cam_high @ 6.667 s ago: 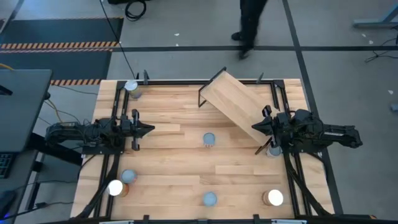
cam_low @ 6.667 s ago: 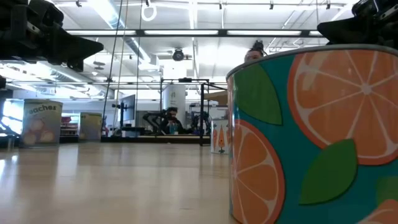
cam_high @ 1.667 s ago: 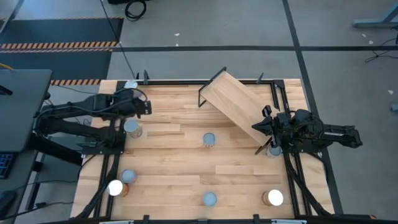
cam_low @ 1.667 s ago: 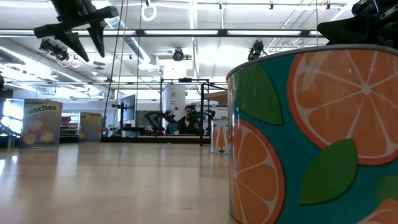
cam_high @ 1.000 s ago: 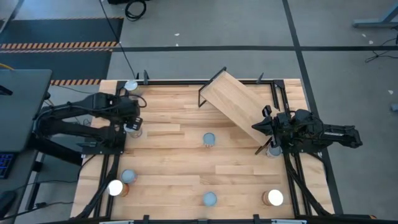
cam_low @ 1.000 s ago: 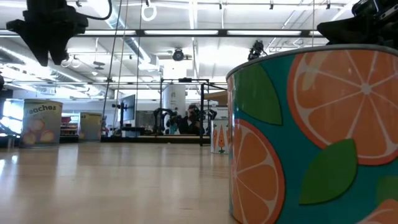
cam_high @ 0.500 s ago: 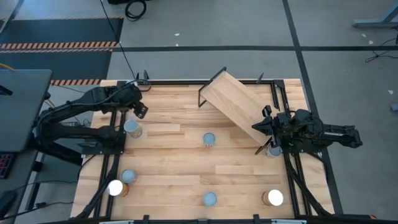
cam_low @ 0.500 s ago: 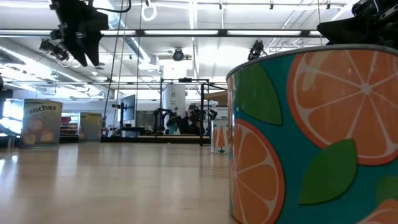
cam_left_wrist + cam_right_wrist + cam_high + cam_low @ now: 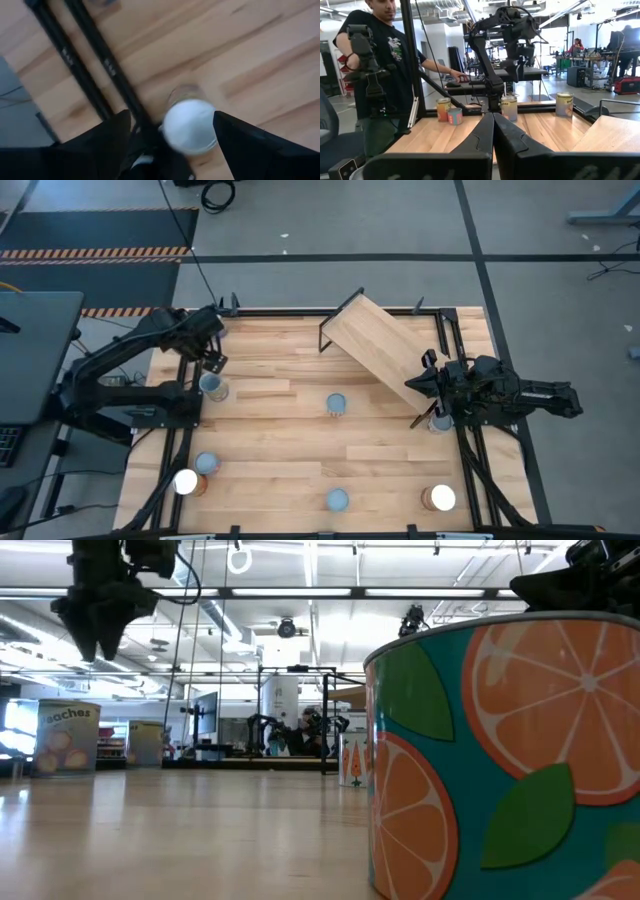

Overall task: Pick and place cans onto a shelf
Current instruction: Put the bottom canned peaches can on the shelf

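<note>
Cans are seen standing on the counter (image 9: 300,450), none on the shelf (image 9: 375,345), so the task is judged barely begun. The shelf board lies raised and angled at the far right part of the counter, and its plank is bare. Eight cans can be counted from above: one at the far left corner, largely hidden by the left arm; one near the left edge (image 9: 212,386); one in the middle (image 9: 337,403); two close together at the near left (image 9: 205,464) (image 9: 186,481); one at the near middle (image 9: 337,500); one at the near right (image 9: 439,498). The eighth round top sits under the right arm.

The left tool (image 9: 210,360) is held above the left-edge can, pointing down; in the left wrist view the white can top (image 9: 189,125) is framed between spread fingers (image 9: 107,137), so the tool is wide and holds nothing. The first pick is judged to be in hand, with grasp, carry and placement all left to do, then the same for every other can.

The right tool (image 9: 412,383) waits beside the shelf's near edge, its fingers pressed together and empty.
</note>
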You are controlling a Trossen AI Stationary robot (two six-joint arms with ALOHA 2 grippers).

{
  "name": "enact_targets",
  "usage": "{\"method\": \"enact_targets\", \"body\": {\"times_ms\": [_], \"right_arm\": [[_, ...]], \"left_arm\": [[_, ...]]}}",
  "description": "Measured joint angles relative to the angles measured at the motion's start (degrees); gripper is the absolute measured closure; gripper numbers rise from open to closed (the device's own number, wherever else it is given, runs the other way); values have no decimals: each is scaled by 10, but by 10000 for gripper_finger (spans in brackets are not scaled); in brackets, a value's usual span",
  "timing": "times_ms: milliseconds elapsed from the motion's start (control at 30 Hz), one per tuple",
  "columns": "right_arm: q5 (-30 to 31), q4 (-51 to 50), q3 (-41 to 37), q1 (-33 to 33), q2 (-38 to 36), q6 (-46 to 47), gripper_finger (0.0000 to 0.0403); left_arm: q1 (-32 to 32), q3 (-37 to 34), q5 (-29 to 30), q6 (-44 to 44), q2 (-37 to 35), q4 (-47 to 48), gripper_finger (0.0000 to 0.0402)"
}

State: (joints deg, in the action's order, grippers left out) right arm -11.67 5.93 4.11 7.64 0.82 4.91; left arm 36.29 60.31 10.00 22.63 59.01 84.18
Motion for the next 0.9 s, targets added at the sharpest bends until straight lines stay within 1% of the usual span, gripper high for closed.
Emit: {"method": "enact_targets", "body": {"times_ms": [67, 167, 267, 367, 433, 567, 667, 767, 900], "right_arm": [[0, 0, 0, 0, 0, 0, 392], [0, 0, 0, 0, 0, 0, 392], [0, 0, 0, 0, 0, 0, 392], [0, 0, 0, 0, 0, 0, 392], [0, 0, 0, 0, 0, 0, 392], [0, 0, 0, 0, 0, 0, 392], [0, 0, 0, 0, 0, 0, 392], [0, 0, 0, 0, 0, 0, 392], [0, 0, 0, 0, 0, 0, 392]], "left_arm": [[10, 0, 1, -4, 2, 1, 108], [10, 0, -8, 30, -7, -3, 108], [7, 0, -29, 43, -10, -22, 110], [7, 0, -67, 35, -10, -42, 110], [4, 0, -72, 33, -13, -50, 110], [-2, -4, -60, 24, -9, -25, 110], [-9, -36, -56, 17, -8, -22, 108], [-16, -84, -59, 10, -5, -26, 95], [-18, -129, -76, 13, -5, -59, 86]]}}
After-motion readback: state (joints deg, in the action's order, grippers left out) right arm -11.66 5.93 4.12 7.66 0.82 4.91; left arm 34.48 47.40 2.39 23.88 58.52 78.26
